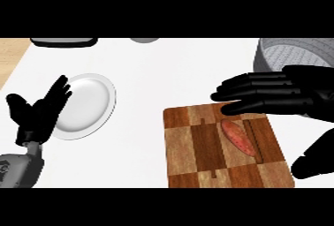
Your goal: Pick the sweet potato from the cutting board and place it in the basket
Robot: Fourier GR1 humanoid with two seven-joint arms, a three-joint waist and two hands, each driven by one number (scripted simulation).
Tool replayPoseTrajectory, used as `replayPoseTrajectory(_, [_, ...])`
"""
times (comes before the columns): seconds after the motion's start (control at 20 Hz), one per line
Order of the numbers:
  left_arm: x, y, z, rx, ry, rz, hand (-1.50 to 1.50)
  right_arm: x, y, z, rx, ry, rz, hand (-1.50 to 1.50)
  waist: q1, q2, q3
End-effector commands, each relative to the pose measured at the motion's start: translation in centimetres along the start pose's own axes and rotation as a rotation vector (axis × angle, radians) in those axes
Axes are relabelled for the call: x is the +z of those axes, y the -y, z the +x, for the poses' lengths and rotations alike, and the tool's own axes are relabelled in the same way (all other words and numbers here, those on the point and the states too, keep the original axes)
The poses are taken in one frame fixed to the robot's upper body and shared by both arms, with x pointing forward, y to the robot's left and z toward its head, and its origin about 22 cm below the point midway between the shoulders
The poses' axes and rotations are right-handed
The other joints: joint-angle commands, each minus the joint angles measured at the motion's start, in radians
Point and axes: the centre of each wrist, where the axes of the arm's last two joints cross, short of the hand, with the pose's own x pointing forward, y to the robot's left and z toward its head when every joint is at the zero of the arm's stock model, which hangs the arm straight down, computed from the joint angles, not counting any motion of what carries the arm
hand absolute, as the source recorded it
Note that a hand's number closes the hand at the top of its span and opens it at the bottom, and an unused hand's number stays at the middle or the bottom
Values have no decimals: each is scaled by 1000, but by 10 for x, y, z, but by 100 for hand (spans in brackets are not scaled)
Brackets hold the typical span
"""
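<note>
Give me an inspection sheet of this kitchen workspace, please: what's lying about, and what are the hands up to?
Surface: white counter, with a pale wood strip at its far left.
Job's things: sweet potato lying on the wooden cutting board; grey basket at the top right, partly out of view.
Clutter: white plate at the left; dark object and grey object cut off at the top, cannot tell what.
Hands: left hand open, resting by the plate, fingers up; right hand open over the board's far edge, not holding the sweet potato.
Cables: nothing seen.
Surroundings: nothing seen.
</note>
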Motion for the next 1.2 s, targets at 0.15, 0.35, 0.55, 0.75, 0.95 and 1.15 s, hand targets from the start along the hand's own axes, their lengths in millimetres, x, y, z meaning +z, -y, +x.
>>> replayPoseTrajectory(0.15, [2, -2, -7, -2, 1, -11, 0, 2, 68, 8, 142, -203, 92, -150, 9, 2, 0])
replayPoseTrajectory(0.35, [-7, -1, 11, -10, -5, -4, 0, 4, 80, -1, 83, -254, 299, -150, 20, 7, 1])
replayPoseTrajectory(0.55, [-8, -4, 4, 8, 16, -11, 0, 18, 75, -18, 38, -244, 320, -150, 18, 12, 2])
replayPoseTrajectory(0.75, [-8, 14, 9, -7, 10, -22, 0, 31, 89, -21, -55, -191, 302, -150, 20, 11, 2])
replayPoseTrajectory(0.95, [-6, 1, 12, -1, 23, -17, 0, 58, 80, -41, -112, -155, 184, -150, 28, 15, 4])
replayPoseTrajectory(1.15, [-12, 8, 10, 8, 12, -37, 0, 59, 47, -70, -161, -152, 159, -150, 23, 17, 5])
